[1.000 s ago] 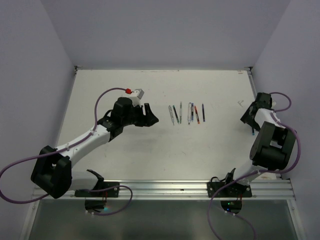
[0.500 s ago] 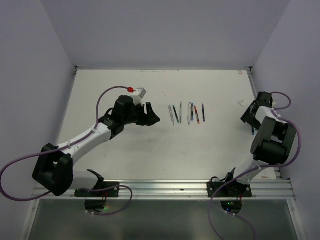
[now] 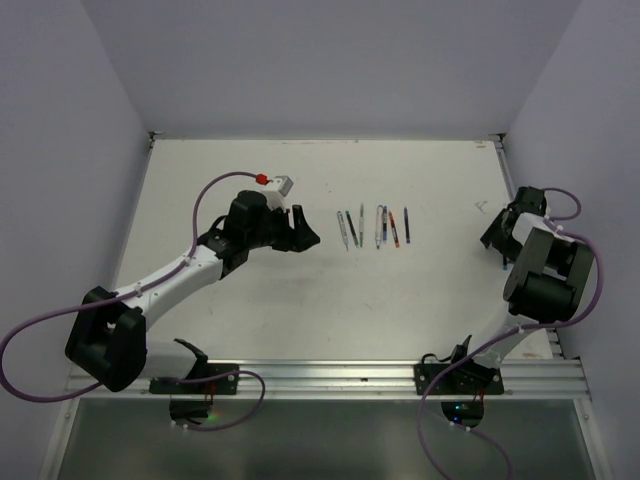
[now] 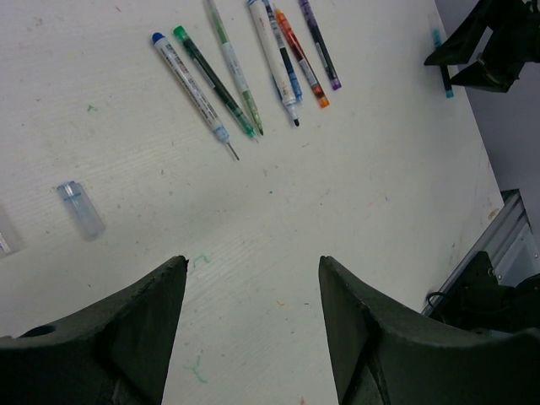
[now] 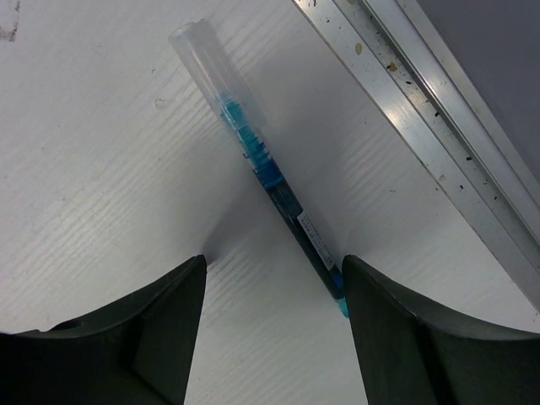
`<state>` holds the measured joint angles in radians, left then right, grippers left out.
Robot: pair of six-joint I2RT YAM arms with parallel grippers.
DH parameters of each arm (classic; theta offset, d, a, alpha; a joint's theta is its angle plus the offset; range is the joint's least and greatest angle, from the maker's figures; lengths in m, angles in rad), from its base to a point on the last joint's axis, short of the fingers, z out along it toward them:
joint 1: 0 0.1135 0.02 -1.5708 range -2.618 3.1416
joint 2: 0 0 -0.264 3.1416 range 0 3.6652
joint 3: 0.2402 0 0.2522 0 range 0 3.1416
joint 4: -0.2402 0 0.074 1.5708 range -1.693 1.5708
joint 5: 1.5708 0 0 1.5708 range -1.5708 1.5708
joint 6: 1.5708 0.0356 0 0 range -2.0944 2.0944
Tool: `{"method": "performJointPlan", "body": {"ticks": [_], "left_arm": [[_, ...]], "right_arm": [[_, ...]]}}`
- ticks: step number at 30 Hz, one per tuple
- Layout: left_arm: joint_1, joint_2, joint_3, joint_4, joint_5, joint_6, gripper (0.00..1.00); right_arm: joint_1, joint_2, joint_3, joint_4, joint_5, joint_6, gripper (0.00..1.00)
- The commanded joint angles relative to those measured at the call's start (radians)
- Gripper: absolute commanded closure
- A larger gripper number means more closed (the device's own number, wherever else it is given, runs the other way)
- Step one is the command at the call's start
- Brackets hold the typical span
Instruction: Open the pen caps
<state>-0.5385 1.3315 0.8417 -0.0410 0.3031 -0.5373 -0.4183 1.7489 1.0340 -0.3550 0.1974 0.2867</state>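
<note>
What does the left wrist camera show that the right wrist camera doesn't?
Only left wrist: seven pens in a row, a loose clear cap off to one side, the open left tool. Only right wrist: the clear cap on the teal pen, up close. Both: the white table, that teal pen and the open right tool.

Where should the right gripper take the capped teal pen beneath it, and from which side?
Likely the dark barrel, from above, with the jaws across its width. It lies flat and diagonal, and the clear cap at the far end should be left free to pull off.
</note>
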Motion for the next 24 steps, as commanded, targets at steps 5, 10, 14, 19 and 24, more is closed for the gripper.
{"method": "performJointPlan", "body": {"ticks": [5, 10, 14, 19, 24], "left_arm": [[-0.005, -0.020, 0.034, -0.016, 0.007, 0.022, 0.33], [-0.005, -0.041, 0.020, -0.020, -0.009, 0.022, 0.33], [-0.005, -0.055, 0.017, -0.028, -0.009, 0.023, 0.33], [-0.005, -0.064, 0.005, -0.022, -0.021, 0.025, 0.33], [-0.003, -0.064, 0.003, -0.019, -0.021, 0.025, 0.34]], "right_arm": [[-0.010, 0.046, 0.034, 0.022, -0.047, -0.003, 0.31], [-0.010, 0.049, 0.031, 0.019, -0.049, -0.001, 0.34], [-0.010, 0.050, 0.024, 0.010, -0.040, 0.002, 0.40], [-0.010, 0.064, 0.031, -0.012, -0.027, 0.006, 0.53], [-0.010, 0.081, 0.037, -0.027, -0.007, 0.008, 0.67]]}}
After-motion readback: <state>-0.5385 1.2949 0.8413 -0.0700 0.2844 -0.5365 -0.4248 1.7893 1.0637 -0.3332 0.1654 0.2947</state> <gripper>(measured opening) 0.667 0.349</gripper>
